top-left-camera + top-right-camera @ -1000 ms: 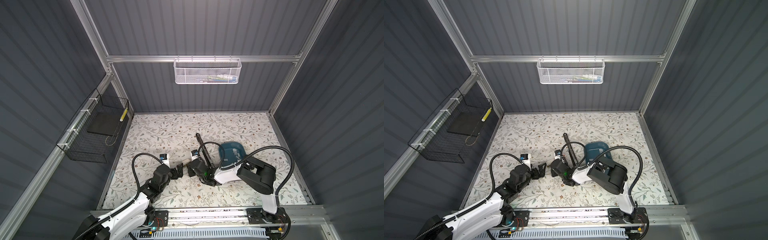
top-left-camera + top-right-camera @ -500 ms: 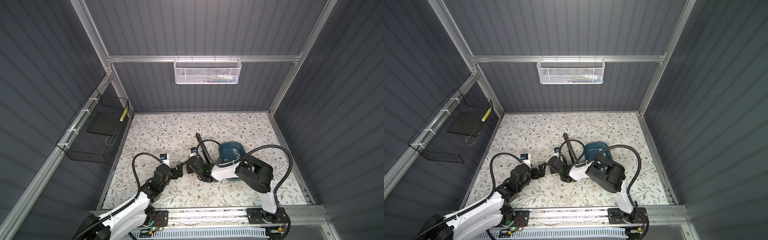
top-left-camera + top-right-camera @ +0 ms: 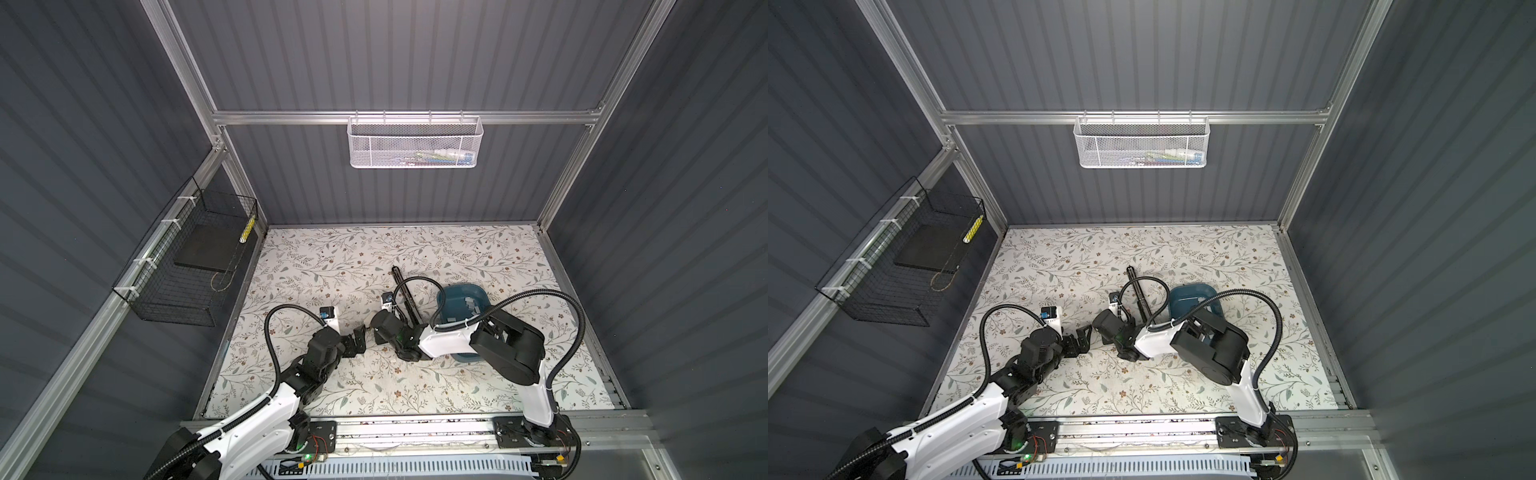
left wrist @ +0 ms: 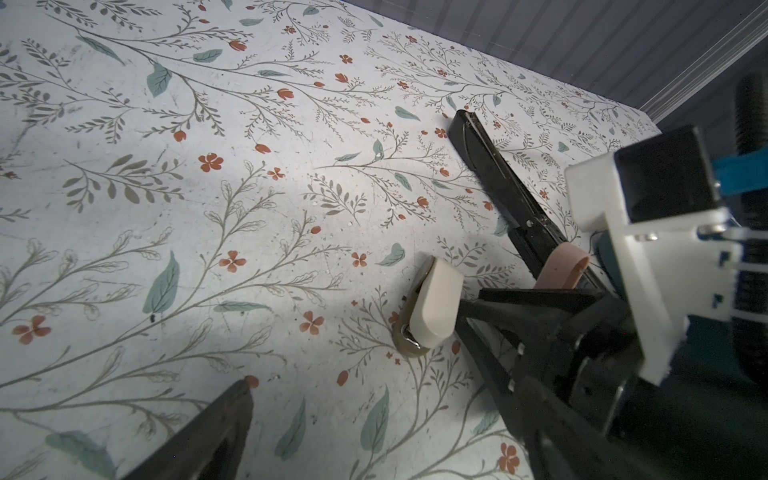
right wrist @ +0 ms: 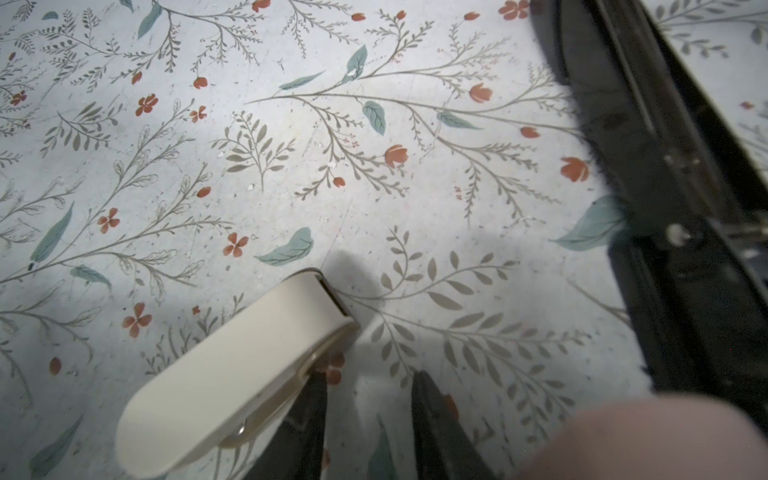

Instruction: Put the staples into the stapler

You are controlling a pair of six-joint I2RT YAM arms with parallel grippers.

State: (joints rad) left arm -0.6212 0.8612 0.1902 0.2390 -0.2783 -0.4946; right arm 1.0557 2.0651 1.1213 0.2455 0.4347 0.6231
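Observation:
Several grey staples (image 3: 471, 302) lie in a blue tray (image 3: 446, 297), partly under my right arm. A long black stapler (image 3: 405, 297) lies opened flat on the floral mat, also in the left wrist view (image 4: 494, 178) and the right wrist view (image 5: 665, 166). A small cream stapler (image 5: 232, 374) rests on the mat against the outer side of one right finger (image 5: 307, 415). My right gripper (image 5: 368, 409) is open a little, with only bare mat between its fingers. My left gripper (image 3: 358, 336) is wide open just left of it, empty, facing the cream stapler (image 4: 432, 309).
A pink object (image 4: 561, 270) sits close beside the right gripper, blurred in the right wrist view (image 5: 644, 436). A white mesh basket (image 3: 415, 143) hangs on the back wall and a black wire basket (image 3: 187, 266) on the left wall.
My right gripper has slid a little forward. The left arm has stayed put.

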